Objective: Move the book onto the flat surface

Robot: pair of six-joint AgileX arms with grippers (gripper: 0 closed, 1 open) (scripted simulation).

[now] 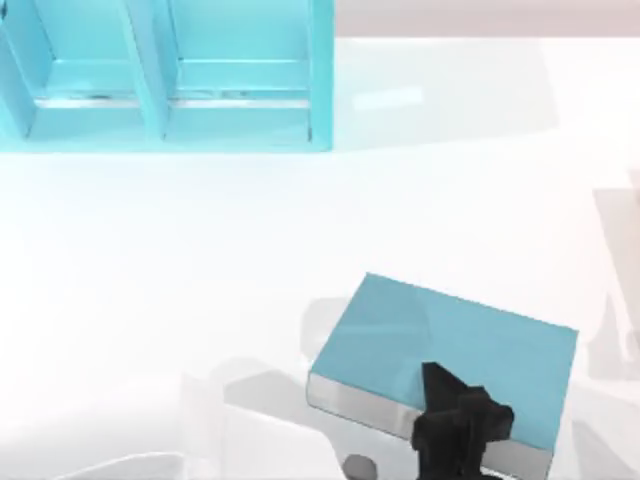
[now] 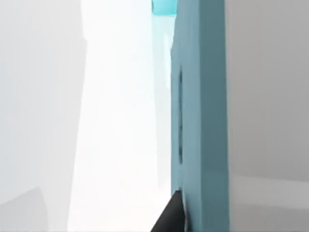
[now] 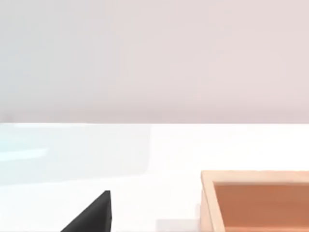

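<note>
Top view first: the white glossy tabletop (image 1: 200, 260) takes up nearly everything, with faint grey shadows toward its near edge. At the far left stands a turquoise shelf (image 1: 160, 80) with upright dividers between its compartments. The book (image 1: 450, 345), teal cover facing up and tilted a little out of square with the tabletop's edges, is over the near right part of the tabletop, well apart from the shelf; its grey-white page edge faces the near side. Whether it rests fully on the tabletop or is held just above it, I cannot tell. The left tool (image 1: 460, 425), a black shape, sits at the book's near edge, one finger lying over the cover, so it appears clamped on the book. In the left wrist view the book's teal cover (image 2: 200, 116) runs close past the camera, with a dark fingertip (image 2: 171, 217) against it and the tabletop (image 2: 120, 145) beyond. The right wrist view shows a dark finger (image 3: 94, 215) of the right tool above the tabletop (image 3: 145, 159), near an orange-brown open box (image 3: 256, 200); how far that tool is open I cannot tell.
</note>
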